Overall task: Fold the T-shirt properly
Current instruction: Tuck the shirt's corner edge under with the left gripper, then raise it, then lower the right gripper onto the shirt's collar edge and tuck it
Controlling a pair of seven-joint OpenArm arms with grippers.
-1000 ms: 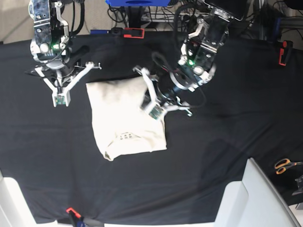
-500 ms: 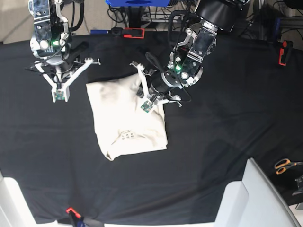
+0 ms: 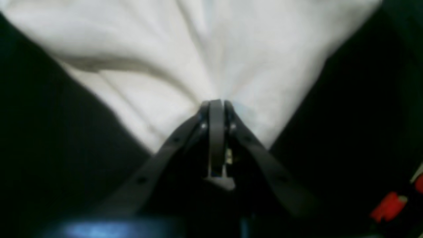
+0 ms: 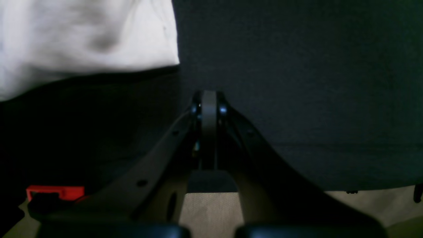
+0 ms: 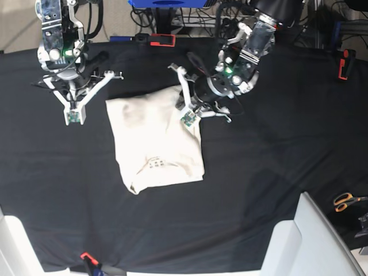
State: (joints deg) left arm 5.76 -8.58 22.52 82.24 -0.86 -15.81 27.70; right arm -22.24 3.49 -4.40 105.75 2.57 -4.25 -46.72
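The cream T-shirt lies folded into a rough rectangle in the middle of the black tablecloth. My left gripper sits on its upper right part, close to the right edge. In the left wrist view this gripper is shut, and creases in the T-shirt run together at its tip as if pinched. My right gripper hangs over bare black cloth, a little left of the shirt's top left corner. In the right wrist view it is shut on nothing, with the T-shirt at the upper left.
Red clamps hold the cloth at the table's edges. Scissors lie at the far right. A white box stands at the front right corner. Cables and a blue object crowd the back edge.
My left gripper swung left over the shirt, then moved back up along its right edge, and the shirt's top right corner rose slightly. The right arm barely moved.
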